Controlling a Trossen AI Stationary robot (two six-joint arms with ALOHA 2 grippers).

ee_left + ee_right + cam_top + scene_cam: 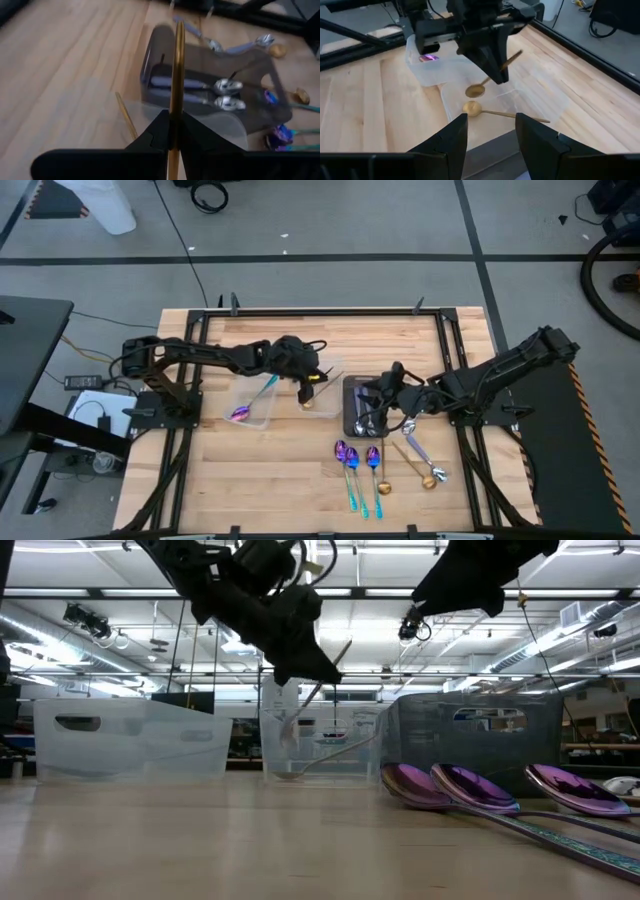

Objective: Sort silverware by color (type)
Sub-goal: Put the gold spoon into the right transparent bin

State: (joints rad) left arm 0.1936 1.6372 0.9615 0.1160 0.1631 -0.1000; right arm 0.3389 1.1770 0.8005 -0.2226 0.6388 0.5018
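Gold spoon over the middle tub, ready to drop.

Loose spoons (375,468) lie toward the bench's near edge. My left gripper (487,65) is clamped on a gold spoon (485,82) above the clear tub (520,107), where another gold spoon (492,112) lies. I'd lower first, then release. Right gripper (490,132) hangs spread over the tray (352,408). No writing legible.

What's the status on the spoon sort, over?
Left gripper shut on gold spoon, above middle clear tub holding another gold spoon. Right gripper open, by dark tray. Loose spoons remain. Nothing blocking.
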